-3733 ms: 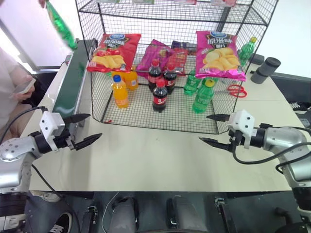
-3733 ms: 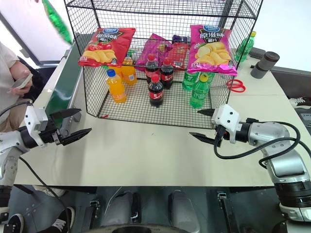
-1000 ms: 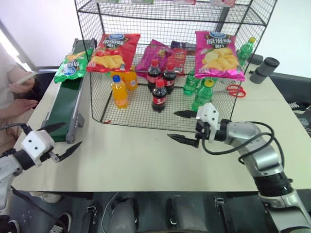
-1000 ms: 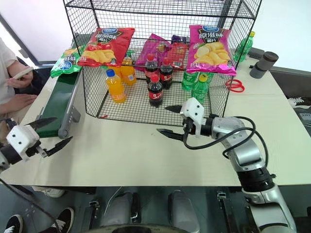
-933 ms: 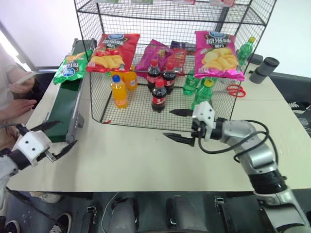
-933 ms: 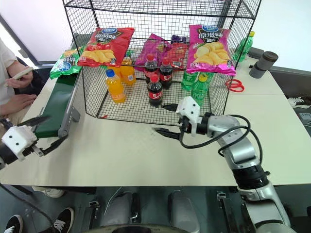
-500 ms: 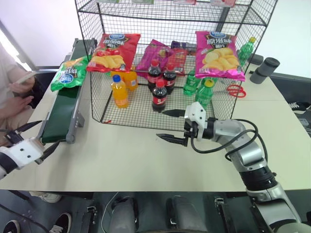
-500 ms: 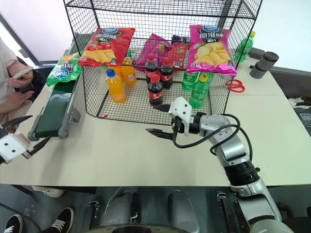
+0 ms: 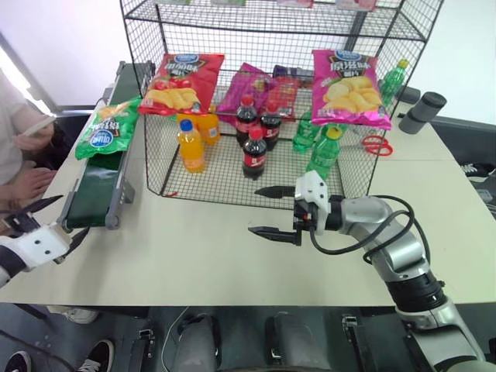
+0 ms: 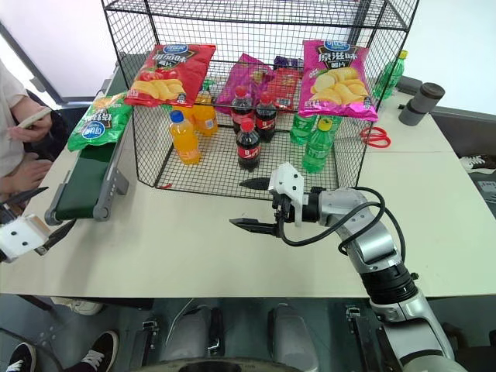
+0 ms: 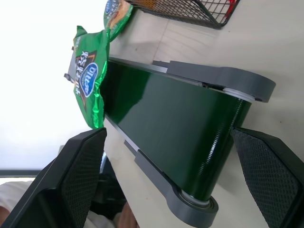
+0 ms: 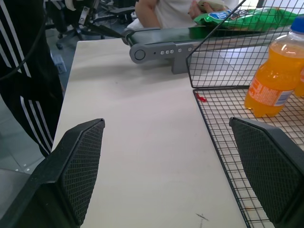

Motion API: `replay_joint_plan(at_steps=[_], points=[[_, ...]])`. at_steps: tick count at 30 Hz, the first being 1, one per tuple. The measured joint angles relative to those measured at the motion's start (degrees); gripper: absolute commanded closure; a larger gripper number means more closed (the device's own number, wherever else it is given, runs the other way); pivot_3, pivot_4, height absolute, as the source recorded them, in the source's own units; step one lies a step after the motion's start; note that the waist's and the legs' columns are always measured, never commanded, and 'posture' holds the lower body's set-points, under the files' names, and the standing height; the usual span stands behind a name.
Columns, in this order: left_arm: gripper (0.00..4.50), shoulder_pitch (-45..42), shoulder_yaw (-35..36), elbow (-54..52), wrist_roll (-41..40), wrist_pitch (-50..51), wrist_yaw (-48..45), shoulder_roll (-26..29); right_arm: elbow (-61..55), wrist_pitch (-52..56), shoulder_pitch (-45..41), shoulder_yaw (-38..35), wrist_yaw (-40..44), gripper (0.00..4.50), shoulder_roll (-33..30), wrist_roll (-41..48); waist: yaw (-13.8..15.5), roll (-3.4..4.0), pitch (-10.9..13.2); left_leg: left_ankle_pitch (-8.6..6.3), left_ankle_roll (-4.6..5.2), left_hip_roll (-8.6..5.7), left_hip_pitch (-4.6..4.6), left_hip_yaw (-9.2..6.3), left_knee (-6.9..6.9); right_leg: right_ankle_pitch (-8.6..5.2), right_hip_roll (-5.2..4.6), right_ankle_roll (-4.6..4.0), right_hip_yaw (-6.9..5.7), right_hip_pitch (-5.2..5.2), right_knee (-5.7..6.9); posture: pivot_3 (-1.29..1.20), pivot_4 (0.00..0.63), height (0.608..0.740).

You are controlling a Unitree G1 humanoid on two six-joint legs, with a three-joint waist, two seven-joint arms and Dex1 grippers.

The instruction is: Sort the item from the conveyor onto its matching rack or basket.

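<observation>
The item, a glossy green crisp bag (image 9: 105,133) with a blue round logo, lies on the conveyor (image 9: 97,186), about midway along the dark-green belt. It overhangs the belt's left side. The black wire rack (image 9: 225,182) stands right of the belt. My left gripper (image 9: 75,215) hovers open off the belt's near end, pointing along it; the left wrist view shows the belt (image 11: 175,128) and the item (image 11: 88,80) farther up it. My right gripper (image 9: 253,210) is open and empty over the table in front of the rack, pointing left.
On the rack hang a red crisp bag (image 9: 182,81), a purple bag (image 9: 248,85) and a pink bag (image 9: 350,85). Orange (image 9: 191,143), cola (image 9: 254,151) and green bottles (image 9: 324,151) stand on its floor. A person (image 9: 23,132) sits left of the belt. Red scissors (image 9: 377,143) lie at the right.
A hand dropped the green bag onto the belt's far end; it has ridden nearer since. My left gripper swung out left off the belt's end. My right gripper came left across the table.
</observation>
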Motion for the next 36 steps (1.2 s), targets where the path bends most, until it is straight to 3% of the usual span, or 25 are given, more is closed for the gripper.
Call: replay_joint_plan(at_steps=[20,36], points=[[0.00,-1.7,-2.3,1.9,6.4,0.3,8.2,2.5,0.0,0.5,0.0,0.0,-1.1,0.12,1.3,-0.1,0.0,0.00,0.0,0.00,0.00,-0.02,0.00,0.02,0.00,0.00,0.02,0.00,0.00,-0.01,0.01,0.00,0.150,0.740],[0.00,-3.3,-4.2,-0.3,7.3,3.3,9.4,2.8,0.0,0.4,0.0,0.0,-1.2,0.12,1.3,-0.3,0.0,0.00,0.0,0.00,0.00,-0.02,0.00,0.03,0.00,0.00,0.02,0.00,0.00,-0.01,0.01,0.00,0.150,0.740]])
